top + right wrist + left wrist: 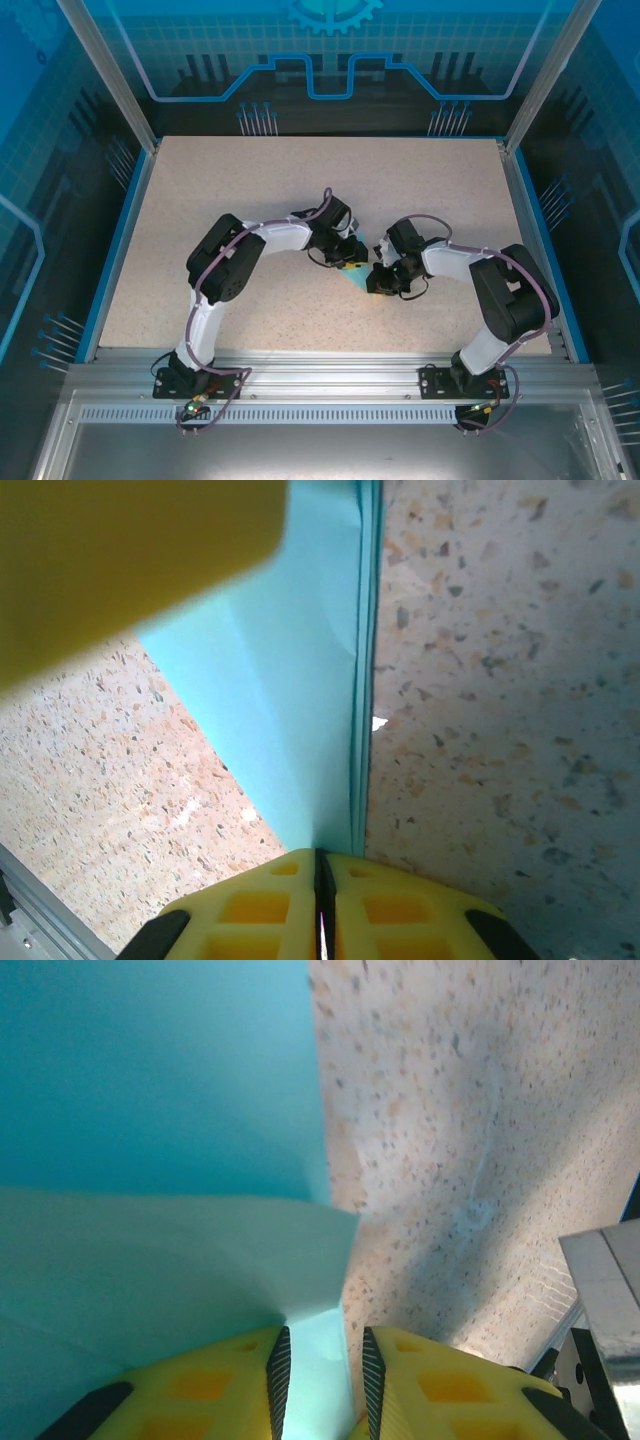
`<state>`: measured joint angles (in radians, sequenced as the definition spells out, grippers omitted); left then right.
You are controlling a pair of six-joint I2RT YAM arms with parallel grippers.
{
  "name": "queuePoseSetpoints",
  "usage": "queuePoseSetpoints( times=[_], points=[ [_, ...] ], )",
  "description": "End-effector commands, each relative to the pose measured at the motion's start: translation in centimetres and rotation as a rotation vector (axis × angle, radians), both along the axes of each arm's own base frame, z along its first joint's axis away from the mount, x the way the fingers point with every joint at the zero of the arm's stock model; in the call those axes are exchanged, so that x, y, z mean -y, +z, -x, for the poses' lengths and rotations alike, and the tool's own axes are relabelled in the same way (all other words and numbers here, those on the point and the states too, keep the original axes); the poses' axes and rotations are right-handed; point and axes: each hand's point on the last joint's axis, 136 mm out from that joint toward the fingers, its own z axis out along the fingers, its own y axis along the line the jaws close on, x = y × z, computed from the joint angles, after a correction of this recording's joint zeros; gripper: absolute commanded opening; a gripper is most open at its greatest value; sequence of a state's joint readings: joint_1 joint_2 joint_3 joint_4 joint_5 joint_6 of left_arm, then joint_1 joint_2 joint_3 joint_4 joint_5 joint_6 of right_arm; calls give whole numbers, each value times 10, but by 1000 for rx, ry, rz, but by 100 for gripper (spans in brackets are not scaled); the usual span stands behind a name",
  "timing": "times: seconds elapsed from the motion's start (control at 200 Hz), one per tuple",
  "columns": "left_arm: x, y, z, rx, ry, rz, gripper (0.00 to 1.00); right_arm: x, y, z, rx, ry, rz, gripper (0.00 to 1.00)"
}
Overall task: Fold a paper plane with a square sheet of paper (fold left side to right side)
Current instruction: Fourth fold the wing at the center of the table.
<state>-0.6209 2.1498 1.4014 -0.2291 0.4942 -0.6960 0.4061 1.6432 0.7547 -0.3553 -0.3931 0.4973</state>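
Observation:
The light-blue sheet of paper point(358, 272) lies folded on the speckled table between my two grippers. In the left wrist view the paper point(150, 1080) lies flat, with a paler flap point(180, 1260) raised toward the fingers. My left gripper point(320, 1360) is open a little, and a strip of that flap runs into the gap between its jaws. In the right wrist view the paper point(300, 680) shows a layered, creased edge. My right gripper point(322, 858) is shut, its tips resting on the paper just left of that crease. A left gripper finger point(120, 550) looms blurred at the upper left.
The beige speckled table point(250, 200) has bare surface all around the paper. Blue-edged walls point(125, 220) border it left, right and back. An aluminium rail point(330, 365) runs along the near edge, and a metal part point(610, 1290) sits close on the right.

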Motion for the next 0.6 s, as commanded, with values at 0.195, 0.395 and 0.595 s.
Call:
queuePoseSetpoints(
  times=[0.195, 0.395, 0.595],
  points=[
    [-53, -28, -50, 16, 84, -161, 31, 44, -40, 42, -144, -2, 251, 11],
    [-63, -34, -70, 1, 113, -156, 31, 44, -39, 43, -143, -1, 249, 11],
    [-72, -24, -79, 24, 132, -166, 32, 44, -39, 43, -140, -2, 247, 11]
  ],
)
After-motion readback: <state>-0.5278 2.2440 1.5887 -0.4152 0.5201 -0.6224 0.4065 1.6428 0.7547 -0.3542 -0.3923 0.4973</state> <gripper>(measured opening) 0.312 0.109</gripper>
